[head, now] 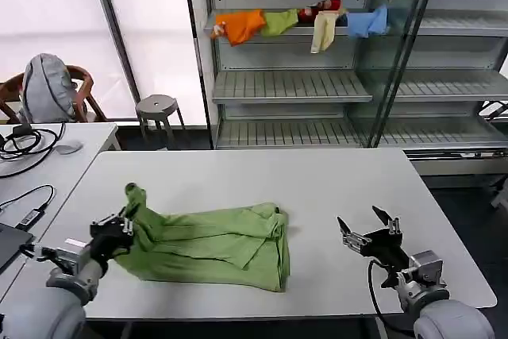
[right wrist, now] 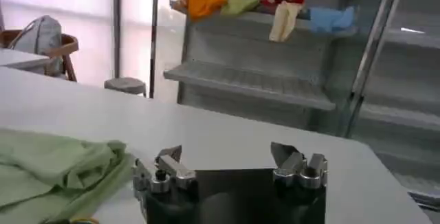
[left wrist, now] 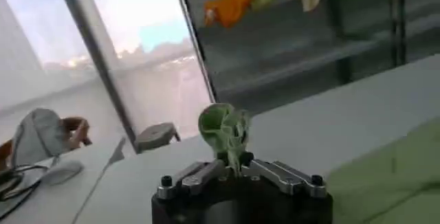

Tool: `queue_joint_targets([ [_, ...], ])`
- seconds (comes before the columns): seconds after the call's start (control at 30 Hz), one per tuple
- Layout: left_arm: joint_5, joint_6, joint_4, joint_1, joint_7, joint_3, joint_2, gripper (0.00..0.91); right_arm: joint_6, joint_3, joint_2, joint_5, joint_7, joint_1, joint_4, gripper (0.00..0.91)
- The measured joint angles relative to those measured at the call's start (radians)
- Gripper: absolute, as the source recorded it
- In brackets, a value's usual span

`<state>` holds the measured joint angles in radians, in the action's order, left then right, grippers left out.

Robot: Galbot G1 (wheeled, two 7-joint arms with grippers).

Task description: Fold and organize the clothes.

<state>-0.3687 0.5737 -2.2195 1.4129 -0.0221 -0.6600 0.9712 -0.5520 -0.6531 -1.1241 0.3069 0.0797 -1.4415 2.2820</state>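
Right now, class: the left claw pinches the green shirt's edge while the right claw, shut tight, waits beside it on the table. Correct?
Not quite. The right claw is open, its fingers spread apart, as the right wrist view shows. The left claw does pinch the green shirt.

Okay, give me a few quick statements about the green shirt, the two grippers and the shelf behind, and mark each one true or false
1. The left gripper is shut on the green shirt. True.
2. The right gripper holds the shirt's other edge. False: it is open and apart from the shirt, over bare table.
3. The shirt hangs on the shelf. False: it lies bunched on the table.
4. Small coloured garments lie on the shelf. True.
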Motion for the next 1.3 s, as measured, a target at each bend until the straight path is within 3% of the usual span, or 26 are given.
queue_joint_targets([
  [0.67,-0.065,0.003,0.065,-0.215,-0.066,0.41,0.156,0.02,-0.01,-0.07,-0.018,-0.012,-0.001,-0.024,0.014,0.907],
  [1.3,-0.139,0.004,0.138,-0.311,-0.157,0.551,0.249,0.02,-0.01,-0.058,-0.021,-0.028,0.0,-0.015,0.006,0.907],
])
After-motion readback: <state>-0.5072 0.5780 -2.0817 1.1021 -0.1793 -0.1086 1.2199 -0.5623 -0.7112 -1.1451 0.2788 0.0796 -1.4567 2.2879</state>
